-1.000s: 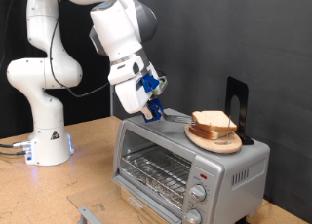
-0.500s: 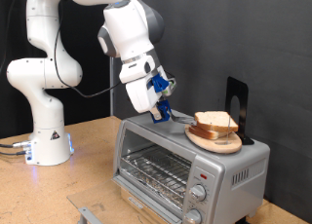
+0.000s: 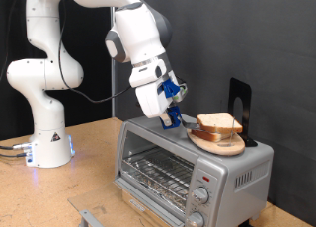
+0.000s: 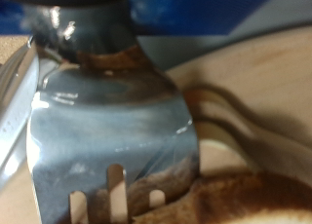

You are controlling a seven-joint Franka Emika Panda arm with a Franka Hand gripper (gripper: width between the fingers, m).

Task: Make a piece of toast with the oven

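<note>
The silver oven (image 3: 183,166) stands on the wooden table, its glass door folded down open, with the wire rack (image 3: 156,174) showing inside. On top of it a round wooden plate (image 3: 221,144) carries a stack of toast slices (image 3: 217,121). My gripper (image 3: 172,115), with blue fingers, hangs over the oven top just to the exterior view's left of the plate. It is shut on a metal slotted spatula (image 4: 112,117). In the wrist view the spatula's blade points at the brown crusts of the toast (image 4: 234,122), close in front of it.
Two round knobs (image 3: 202,195) and a red light (image 3: 205,177) sit on the oven's front at the exterior view's right. A black upright stand (image 3: 239,107) is behind the plate. The robot's base (image 3: 44,138) is at the left. The open oven door's metal handle shows at the table's near edge.
My gripper has moved with the spatula to the exterior view's right and slightly down, closer to the plate of toast. The toast and oven have not moved.
</note>
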